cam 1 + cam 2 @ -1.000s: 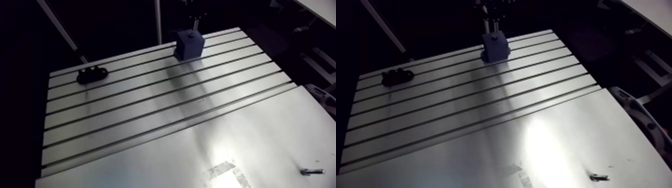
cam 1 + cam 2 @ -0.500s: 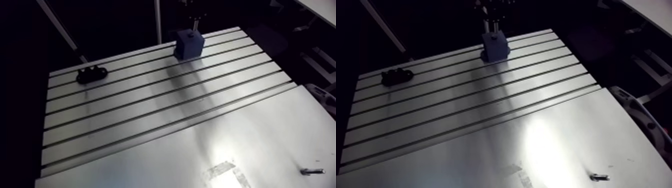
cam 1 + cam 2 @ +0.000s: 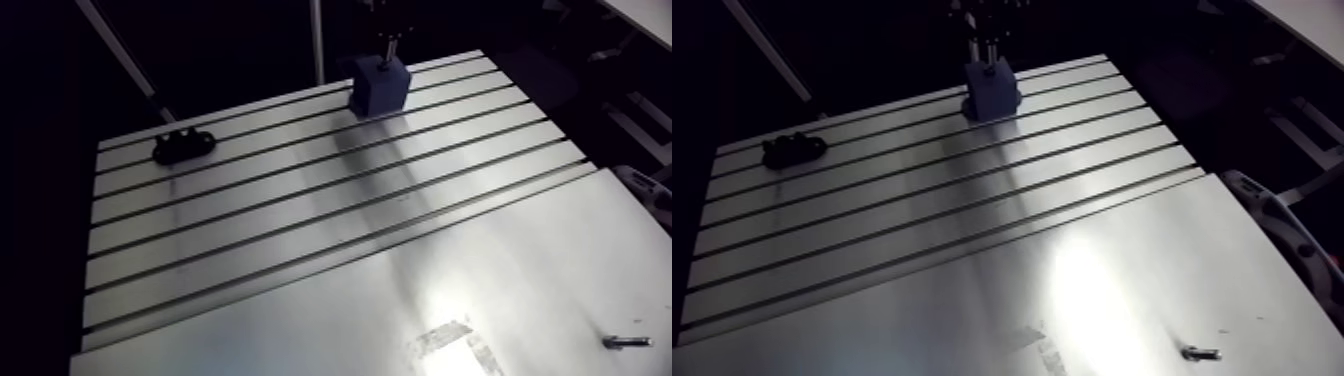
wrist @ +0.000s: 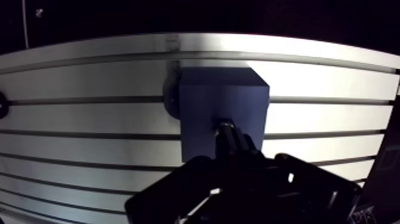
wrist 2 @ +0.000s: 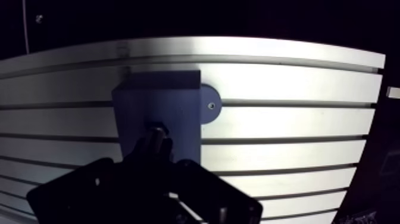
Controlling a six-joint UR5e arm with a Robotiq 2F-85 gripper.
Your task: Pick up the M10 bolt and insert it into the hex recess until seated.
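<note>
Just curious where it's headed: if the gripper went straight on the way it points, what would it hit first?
Probably the blue block, right under the gripper; the gap between is unclear.

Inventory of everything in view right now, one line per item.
table: 1, silver aluminium, slotted, spans most of the arm view.
plate: 1, silver, smooth, on the near side of the slots.
block: 1, blue, at the table's far edge, under the hand.
bracket: 1, black, at the table's far-left corner in the arm view, well apart from the block.
bolt: 1, grey metal, lying flat on the plate, near right.
patch: 1, pale grey, on the plate's near edge; cannot tell what it is.
hand: 1, black, over the block, its tip at the block's top face; too dark to tell more.
</note>
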